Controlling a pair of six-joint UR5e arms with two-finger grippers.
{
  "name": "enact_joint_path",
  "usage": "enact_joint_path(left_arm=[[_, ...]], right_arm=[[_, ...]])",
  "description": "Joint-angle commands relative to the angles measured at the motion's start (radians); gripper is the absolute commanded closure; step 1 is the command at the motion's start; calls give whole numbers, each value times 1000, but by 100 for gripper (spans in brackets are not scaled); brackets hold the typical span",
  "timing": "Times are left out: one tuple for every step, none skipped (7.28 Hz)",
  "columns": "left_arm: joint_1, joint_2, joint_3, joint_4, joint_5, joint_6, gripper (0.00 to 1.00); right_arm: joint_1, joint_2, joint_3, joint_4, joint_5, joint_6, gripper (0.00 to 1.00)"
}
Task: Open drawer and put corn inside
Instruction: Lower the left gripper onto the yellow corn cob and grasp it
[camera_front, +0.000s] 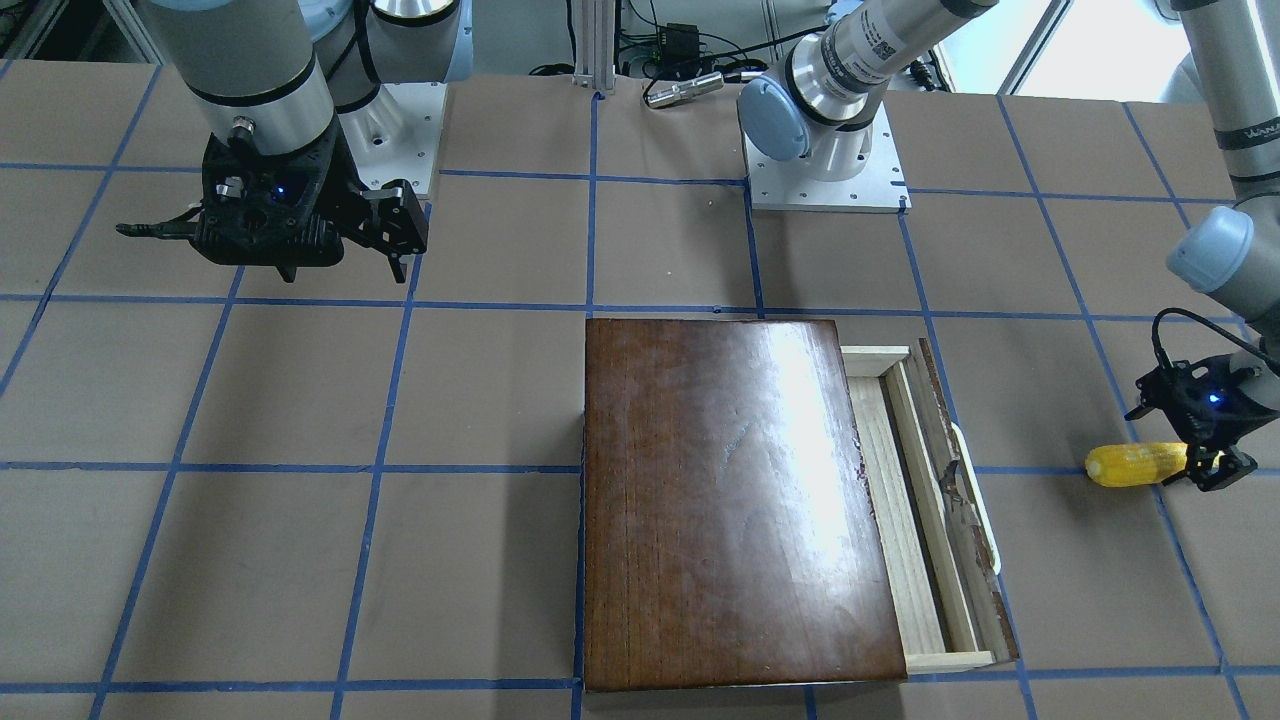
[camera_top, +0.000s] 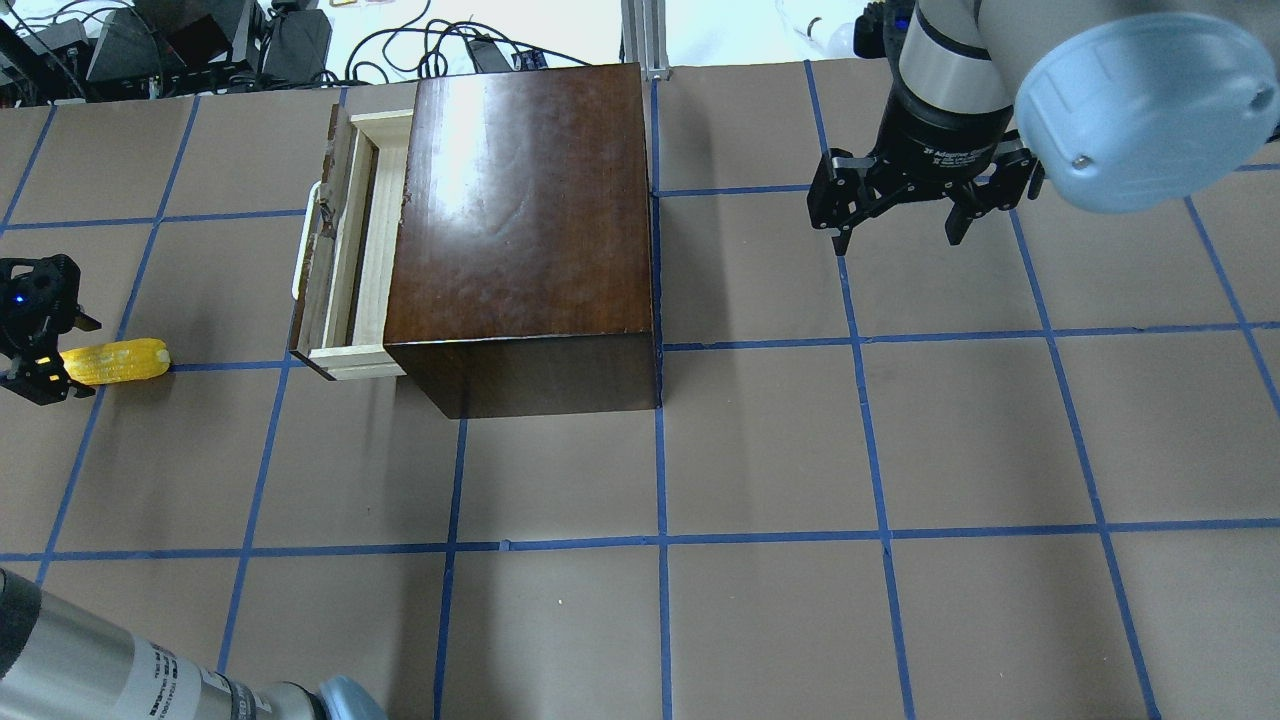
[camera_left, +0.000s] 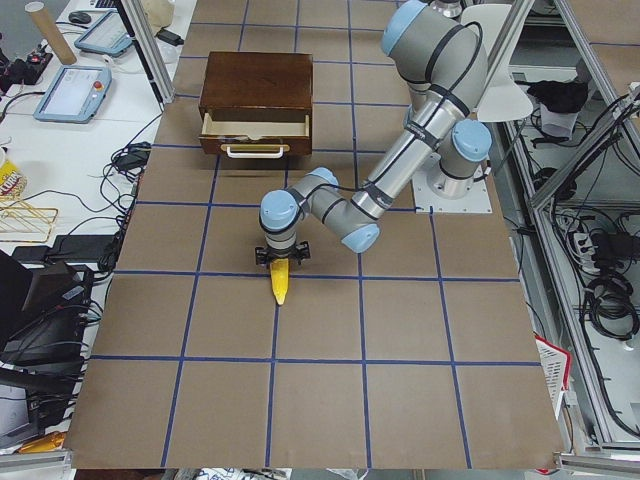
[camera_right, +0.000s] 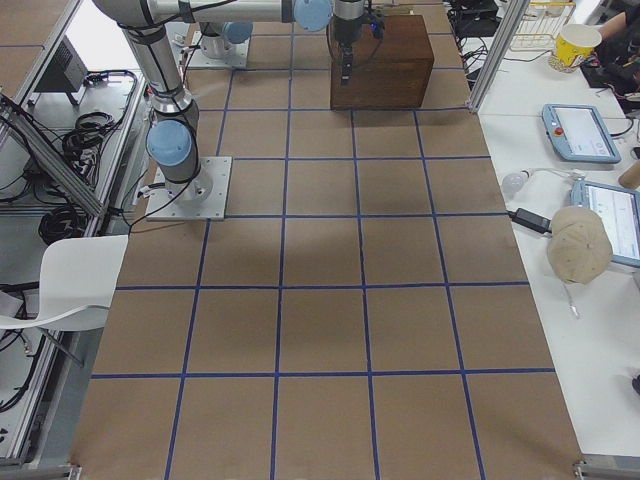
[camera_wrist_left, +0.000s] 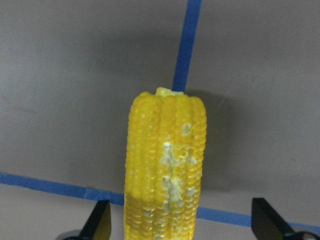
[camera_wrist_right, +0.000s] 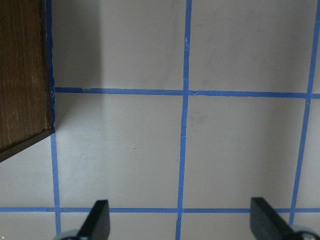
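The yellow corn (camera_front: 1135, 465) lies on the table, apart from the drawer and on its handle side; it also shows in the overhead view (camera_top: 115, 362) and the left wrist view (camera_wrist_left: 167, 165). My left gripper (camera_front: 1205, 465) is low over the corn, open, with its fingertips (camera_wrist_left: 100, 222) on either side of the cob and gaps showing. The drawer (camera_top: 350, 240) is pulled partly out of the dark-brown box (camera_top: 520, 200), its pale-wood tray bare. My right gripper (camera_top: 897, 240) is open and holds nothing, hovering on the box's far side from the drawer.
The drawer's white loop handle (camera_top: 302, 240) faces the corn. The brown table top (camera_top: 760, 450) carries a blue tape grid. The arm bases (camera_front: 825, 170) stand at the robot's edge. Cables and gear lie beyond the table's edge.
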Motion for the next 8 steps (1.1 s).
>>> enact_joint_path(left_arm=[[0, -35, 9, 12, -2, 26, 10], [0, -37, 10, 29, -5, 29, 48], [-2, -35, 19, 29, -7, 30, 93], [-2, -34, 38, 26, -8, 30, 96], [-3, -35, 38, 26, -10, 30, 100], [-6, -26, 39, 28, -14, 27, 100], [-14, -17, 39, 26, -15, 26, 100], [-20, -2, 39, 20, -16, 17, 100]], right_arm=[[0, 0, 0, 0, 0, 0, 0], [0, 0, 0, 0, 0, 0, 0], [0, 0, 0, 0, 0, 0, 0], [0, 0, 0, 0, 0, 0, 0], [0, 0, 0, 0, 0, 0, 0], [0, 0, 0, 0, 0, 0, 0], [0, 0, 0, 0, 0, 0, 0], [0, 0, 0, 0, 0, 0, 0]])
